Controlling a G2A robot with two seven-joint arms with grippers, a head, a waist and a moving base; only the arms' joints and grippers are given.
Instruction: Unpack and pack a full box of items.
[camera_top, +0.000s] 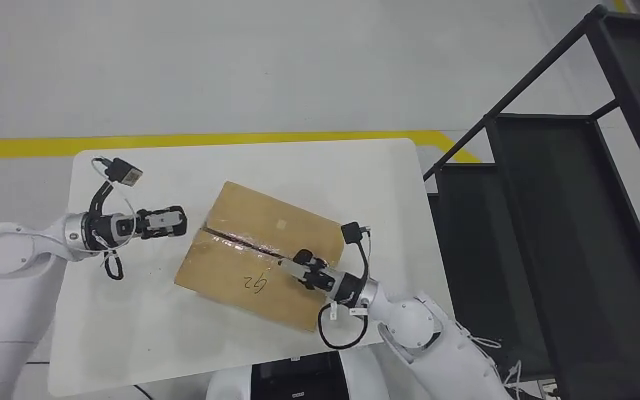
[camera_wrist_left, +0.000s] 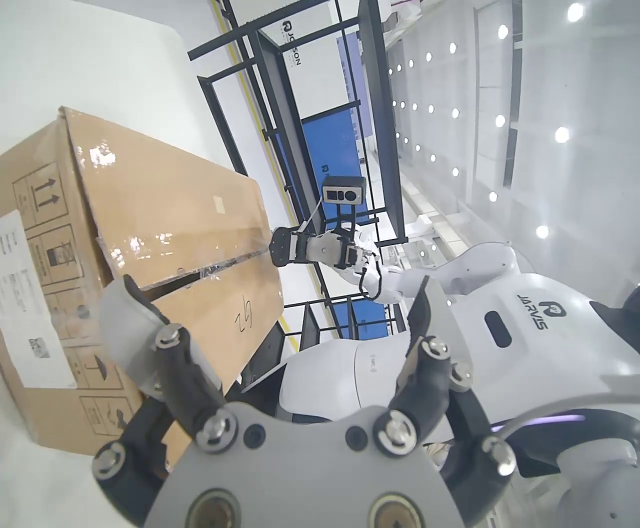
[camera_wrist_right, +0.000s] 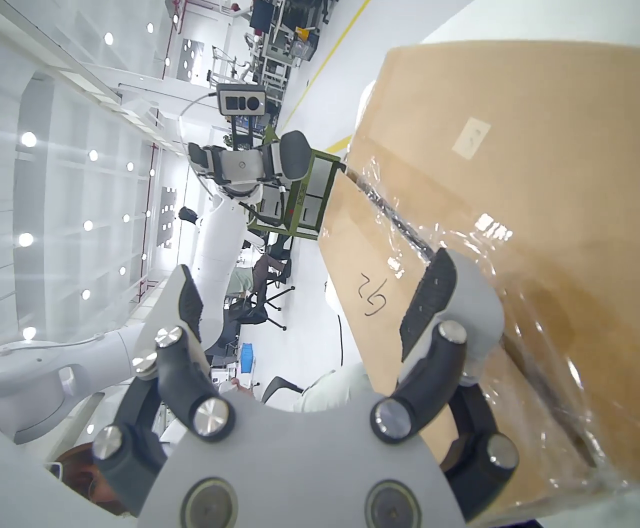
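A closed brown cardboard box (camera_top: 260, 255) lies slantwise in the middle of the white table (camera_top: 300, 165). Clear tape (camera_wrist_right: 400, 230) runs along its top seam, and the tape looks split along the seam. My left gripper (camera_top: 172, 222) is open, level with the box's left end and a short way off it; in its own view the box lies to the left, beyond the left finger. My right gripper (camera_top: 305, 272) is open over the box top near the seam, one fingertip (camera_wrist_right: 440, 285) close against the cardboard (camera_wrist_right: 500, 150).
A black metal rack (camera_top: 560, 200) stands just off the table's right side. A yellow line (camera_top: 200, 143) marks the floor behind the table. A white label (camera_wrist_left: 25, 310) is stuck on the box's end face. Bare table surface lies behind and to the left of the box.
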